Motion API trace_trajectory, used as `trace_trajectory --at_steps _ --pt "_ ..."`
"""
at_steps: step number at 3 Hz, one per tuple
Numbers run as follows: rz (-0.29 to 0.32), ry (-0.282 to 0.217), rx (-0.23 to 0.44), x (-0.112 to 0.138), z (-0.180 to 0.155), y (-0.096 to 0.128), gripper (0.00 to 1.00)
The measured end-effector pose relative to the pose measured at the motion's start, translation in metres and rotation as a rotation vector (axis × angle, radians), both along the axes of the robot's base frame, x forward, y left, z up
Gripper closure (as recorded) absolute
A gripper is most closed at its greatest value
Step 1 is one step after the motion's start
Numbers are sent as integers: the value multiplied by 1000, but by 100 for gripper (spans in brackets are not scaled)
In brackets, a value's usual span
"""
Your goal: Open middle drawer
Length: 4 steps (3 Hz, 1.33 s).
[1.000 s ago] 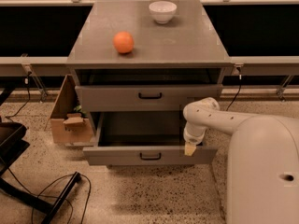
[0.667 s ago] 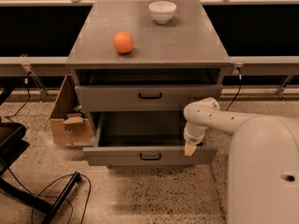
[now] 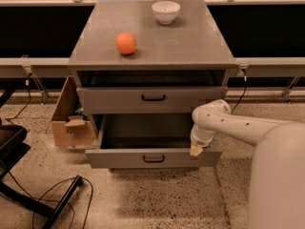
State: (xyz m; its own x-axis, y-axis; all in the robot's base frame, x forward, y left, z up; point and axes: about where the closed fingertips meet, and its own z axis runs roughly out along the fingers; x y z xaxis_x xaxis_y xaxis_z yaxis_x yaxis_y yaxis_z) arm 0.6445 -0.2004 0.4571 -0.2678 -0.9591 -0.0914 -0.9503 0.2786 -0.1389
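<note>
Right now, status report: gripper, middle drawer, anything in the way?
Gripper at right front corner of grey middle drawer with small black bar handle. Drawer pulled well out, tray exposed. Brown cardboard box on floor left, beside its path.

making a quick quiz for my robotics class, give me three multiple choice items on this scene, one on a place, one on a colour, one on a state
1. Where is the gripper?
A. over the white bowl
B. at the right front corner of the middle drawer
C. beside the cardboard box

2. What colour is the round fruit on the cabinet top?
A. orange
B. green
C. purple

3. What state is the middle drawer in?
A. shut flush with the cabinet
B. lifted out and lying on the floor
C. pulled out, with its grey tray showing

Answers:
1 B, the arm ends at the drawer front's right end.
2 A, the fruit is plainly orange against the grey top.
3 C, its front stands well forward of the drawer above.
</note>
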Motion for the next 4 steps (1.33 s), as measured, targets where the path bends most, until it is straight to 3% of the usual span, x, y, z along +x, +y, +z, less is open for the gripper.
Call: trace_trajectory --at_steps 2,3,4 --pt "-9 -1 -14 -11 7 -3 100" --pt "-24 -3 -47 -37 23 -13 100" --pt "-120 -50 -126 -99 78 -53 100"
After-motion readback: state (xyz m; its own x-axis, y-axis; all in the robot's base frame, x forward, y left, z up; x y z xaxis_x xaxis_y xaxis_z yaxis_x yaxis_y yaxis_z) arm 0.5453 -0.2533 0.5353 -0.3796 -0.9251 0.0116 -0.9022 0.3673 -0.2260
